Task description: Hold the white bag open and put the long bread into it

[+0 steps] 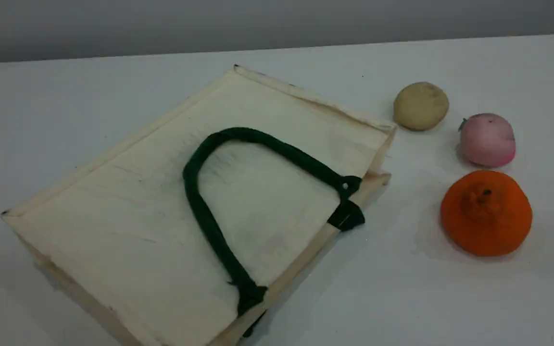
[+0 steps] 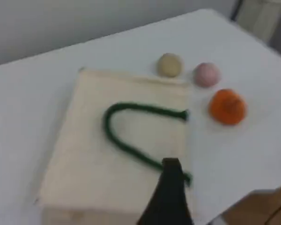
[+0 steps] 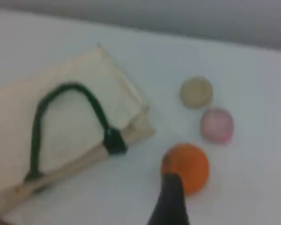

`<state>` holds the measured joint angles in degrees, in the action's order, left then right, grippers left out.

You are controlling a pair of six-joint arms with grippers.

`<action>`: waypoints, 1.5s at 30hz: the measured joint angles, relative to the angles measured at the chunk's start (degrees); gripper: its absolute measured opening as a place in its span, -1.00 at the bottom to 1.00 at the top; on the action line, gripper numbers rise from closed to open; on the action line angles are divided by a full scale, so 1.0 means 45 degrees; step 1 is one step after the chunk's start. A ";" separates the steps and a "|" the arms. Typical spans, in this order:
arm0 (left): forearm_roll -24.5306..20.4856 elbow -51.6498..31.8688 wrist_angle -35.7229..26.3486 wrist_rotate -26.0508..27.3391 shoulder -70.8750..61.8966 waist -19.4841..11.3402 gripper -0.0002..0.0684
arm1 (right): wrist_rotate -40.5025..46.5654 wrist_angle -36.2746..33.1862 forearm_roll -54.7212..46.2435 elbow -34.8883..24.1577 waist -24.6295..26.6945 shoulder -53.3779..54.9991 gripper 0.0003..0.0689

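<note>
White bag (image 1: 258,206) lay flat and collapsed on the table (image 1: 402,298), taking up the left and middle of the scene view. Its mouth edge faced right, toward the fruit. One green strap (image 1: 241,134) lay looped on the upper panel, and a bit of a second strap peeked out under the near corner. Long bread was not in any view, so its place could not be told.

Right of the bag and apart from it sat an orange (image 1: 486,214). A pink fruit (image 1: 487,139) sat just behind that, and a beige ball (image 1: 420,105) sat farthest back, near the bag's far corner.

Left gripper (image 2: 171,192) hovered above the bag's near edge, close over the strap end. Right gripper (image 3: 171,199) hovered over the near side of the orange. Only one fingertip showed in each wrist view. Both sets of fingers read as spread apart with nothing between them, and neither touched anything.

Handling judgement: the bag looked like soft, light, floppy cloth that would sag shut unless held. The best hold was likely the top strap near its stitched end, or the top panel's mouth hem. Lifting there would peel the upper layer off the lower one. A pinch that went too deep risked catching both layers and keeping the mouth closed. The bread's feel could not be judged unseen.
</note>
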<state>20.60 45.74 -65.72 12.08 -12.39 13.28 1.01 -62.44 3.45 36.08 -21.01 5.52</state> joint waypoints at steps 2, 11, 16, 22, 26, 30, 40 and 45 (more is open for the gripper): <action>-0.0863 -0.0372 -0.0008 -0.0512 0.0098 0.0000 0.67 | 0.0000 0.0422 0.0000 -0.0336 0.0000 -0.0513 0.56; -0.2239 -0.2492 0.0347 -0.1022 0.0125 0.0000 0.67 | 0.0000 0.0403 0.0135 -0.1516 0.0000 -0.1096 0.56; -0.2959 -0.3539 0.0640 -0.1022 0.0125 0.0000 0.67 | 0.0000 0.0319 0.0028 -0.1589 0.0000 -0.1096 0.56; -0.2943 -0.3735 0.0851 -0.1037 0.0125 0.0000 0.67 | 0.0000 0.0311 -0.0022 -0.1587 0.0000 -0.1096 0.56; -0.2943 -0.3735 0.0827 -0.1047 0.0125 0.0000 0.67 | 0.0000 0.0311 -0.0018 -0.1587 0.0000 -0.1096 0.56; -0.2943 -0.3724 0.0827 -0.1047 0.0125 0.0000 0.67 | 0.0000 0.0311 -0.0007 -0.1587 0.0000 -0.1096 0.56; -0.2863 -0.3710 0.0797 -0.1047 0.1144 0.0816 0.67 | 0.0000 0.0320 0.0209 -0.1587 0.1591 -0.1107 0.56; -0.2879 -0.3710 0.0797 -0.1047 0.1144 0.0530 0.67 | 0.0000 0.0320 0.0282 -0.1587 0.3424 -0.1204 0.55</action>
<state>7.65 29.04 -62.13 7.37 -7.24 15.67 1.01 -61.00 4.72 28.94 -5.60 0.10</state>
